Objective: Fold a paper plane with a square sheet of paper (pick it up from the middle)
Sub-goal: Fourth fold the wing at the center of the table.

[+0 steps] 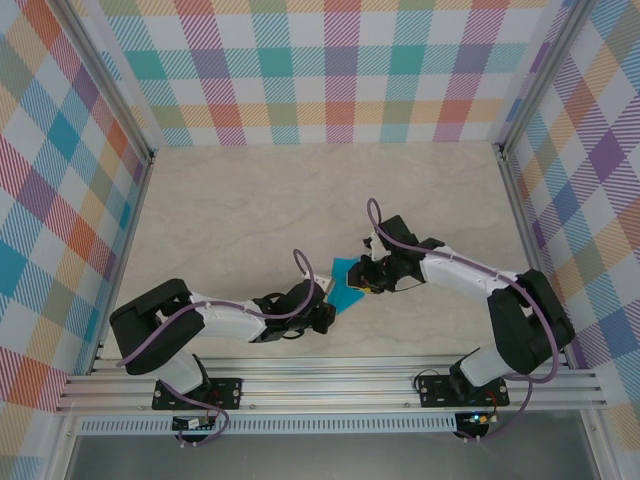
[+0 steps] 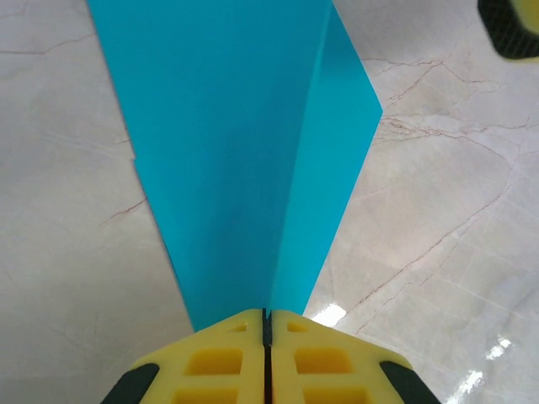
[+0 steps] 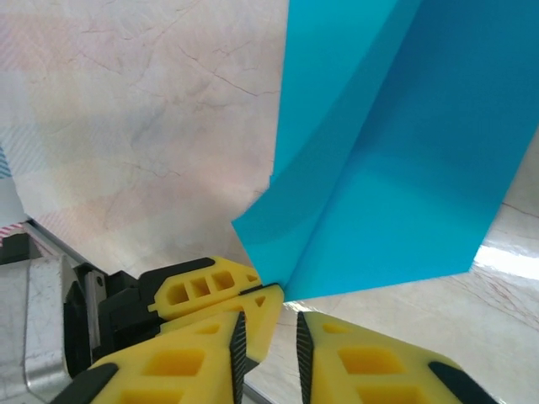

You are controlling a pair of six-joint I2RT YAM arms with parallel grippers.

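Teal folded paper (image 2: 244, 143) sits at the near middle of the table (image 1: 250, 200). The left claw (image 2: 266, 320) is clenched on its narrow end, right at the centre crease, so the two halves stay pressed together. That arm stretches low across the table. The right claw (image 3: 269, 330) reaches in low from the table's right side, slightly parted and seemingly gripping nothing.

Bright, even light; glare spots on the table (image 2: 330, 315) (soft shadows).
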